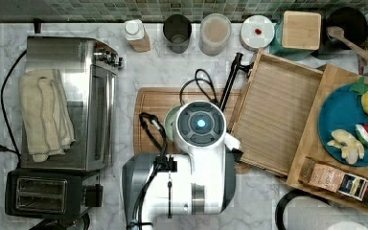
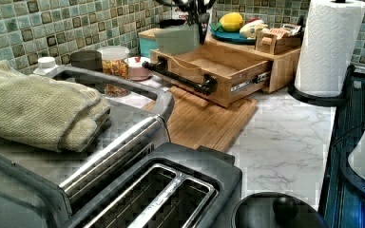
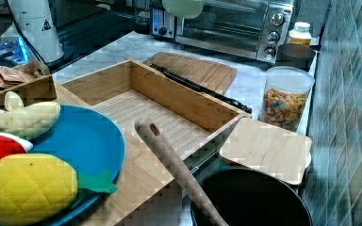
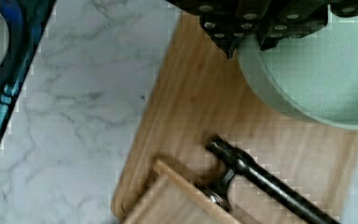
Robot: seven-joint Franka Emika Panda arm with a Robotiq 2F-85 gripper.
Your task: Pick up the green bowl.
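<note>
Your gripper [image 2: 192,12] has closed on the rim of the green bowl [image 2: 177,39], and the left view shows the bowl hanging clear of the counter, above the wooden cutting board [image 2: 204,121] and beside the open drawer [image 2: 214,71]. From the wrist view you see the dark fingers [image 4: 242,25] clamped at the bowl's edge and its speckled, matte, pale green inside [image 4: 317,70] over the board's grain. In the top view the arm's white body hides nearly all of it; only a green sliver [image 1: 170,122] peeks out at the arm's left in the top view. The right view catches just the bowl's rounded underside [image 3: 183,7] in front of the steel toaster oven [image 3: 226,23].

The drawer is slatted bamboo with a black bar handle [image 4: 261,175]. Near it stand a blue plate [image 1: 338,115] of toy fruit, a cereal jar [image 3: 283,96] and a paper towel roll [image 2: 328,45].
</note>
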